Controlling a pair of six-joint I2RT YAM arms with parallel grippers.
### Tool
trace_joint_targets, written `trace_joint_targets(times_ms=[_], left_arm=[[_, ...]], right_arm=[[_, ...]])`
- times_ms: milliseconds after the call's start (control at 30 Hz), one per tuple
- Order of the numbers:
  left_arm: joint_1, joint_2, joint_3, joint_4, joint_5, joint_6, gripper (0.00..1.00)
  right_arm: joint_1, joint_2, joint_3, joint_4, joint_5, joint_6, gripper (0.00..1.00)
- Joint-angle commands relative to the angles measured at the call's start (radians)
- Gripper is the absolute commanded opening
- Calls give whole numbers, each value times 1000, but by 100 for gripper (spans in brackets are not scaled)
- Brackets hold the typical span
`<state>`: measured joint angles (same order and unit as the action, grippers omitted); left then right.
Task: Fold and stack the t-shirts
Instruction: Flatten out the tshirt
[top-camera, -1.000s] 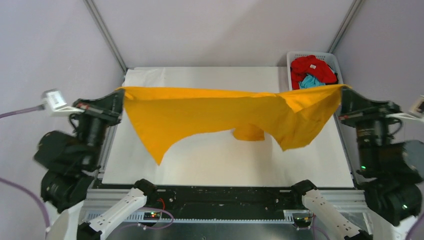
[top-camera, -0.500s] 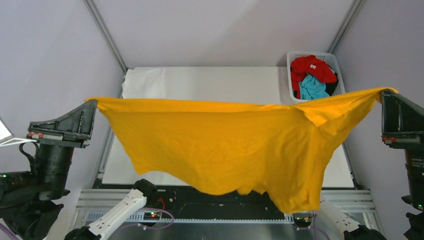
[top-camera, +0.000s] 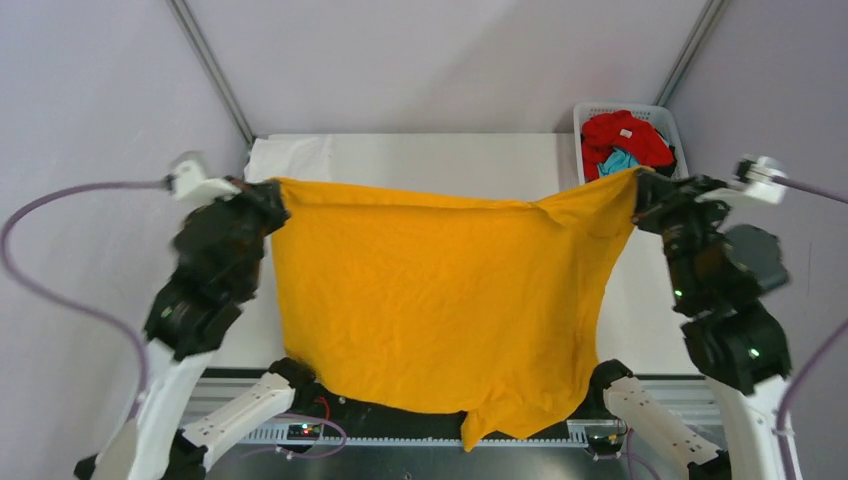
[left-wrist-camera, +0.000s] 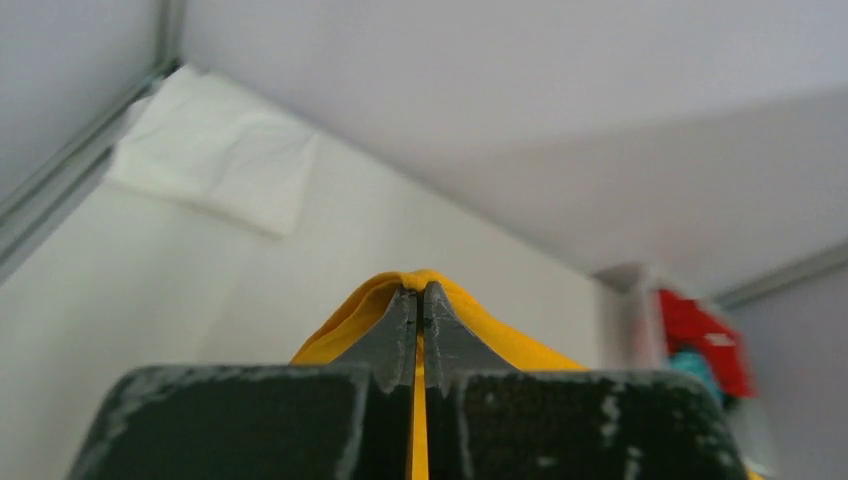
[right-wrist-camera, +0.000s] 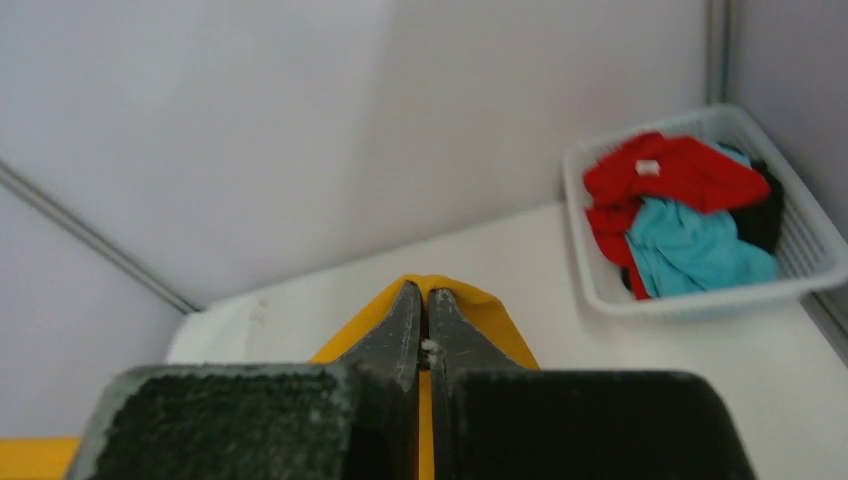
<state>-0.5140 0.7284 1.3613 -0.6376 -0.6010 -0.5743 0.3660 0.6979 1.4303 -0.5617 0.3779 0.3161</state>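
Observation:
The mustard-orange t-shirt (top-camera: 430, 300) hangs spread in the air between both arms, its lower edge drooping past the table's near edge. My left gripper (top-camera: 272, 190) is shut on its left top corner; the cloth (left-wrist-camera: 470, 310) wraps over the closed tips (left-wrist-camera: 419, 292). My right gripper (top-camera: 640, 182) is shut on the right top corner, with the cloth (right-wrist-camera: 480, 305) pinched at the tips (right-wrist-camera: 426, 292). A folded white t-shirt (top-camera: 290, 156) lies at the table's far left corner, also in the left wrist view (left-wrist-camera: 215, 165). Red (top-camera: 625, 135) and turquoise (top-camera: 618, 162) shirts lie in the basket.
The white lattice basket (top-camera: 672, 125) stands at the far right corner, also in the right wrist view (right-wrist-camera: 690, 300). The white table top (top-camera: 440, 160) lies under the hanging shirt. Grey walls with metal posts close in the back and sides.
Both arms swung the shirt up and toward the camera, then back inward. The grippers are now closer together and the shirt hangs longer, its hem over the near edge.

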Motion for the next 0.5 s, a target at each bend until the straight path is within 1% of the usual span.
trace_joint_targets(times_ms=[0, 67, 133, 300, 467], left_arm=[[1, 129, -107, 62, -254, 9, 0], [10, 175, -151, 82, -293, -9, 0], [39, 220, -185, 104, -289, -29, 0], [132, 330, -233, 172, -181, -58, 0], [192, 467, -226, 223, -117, -48, 0]], right_arm=[[-5, 41, -114, 163, 118, -20, 0], [-3, 79, -155, 180, 124, -14, 0], [-7, 112, -193, 203, 130, -12, 0], [-37, 176, -274, 280, 144, -6, 0], [-97, 243, -315, 336, 82, 5, 0]])
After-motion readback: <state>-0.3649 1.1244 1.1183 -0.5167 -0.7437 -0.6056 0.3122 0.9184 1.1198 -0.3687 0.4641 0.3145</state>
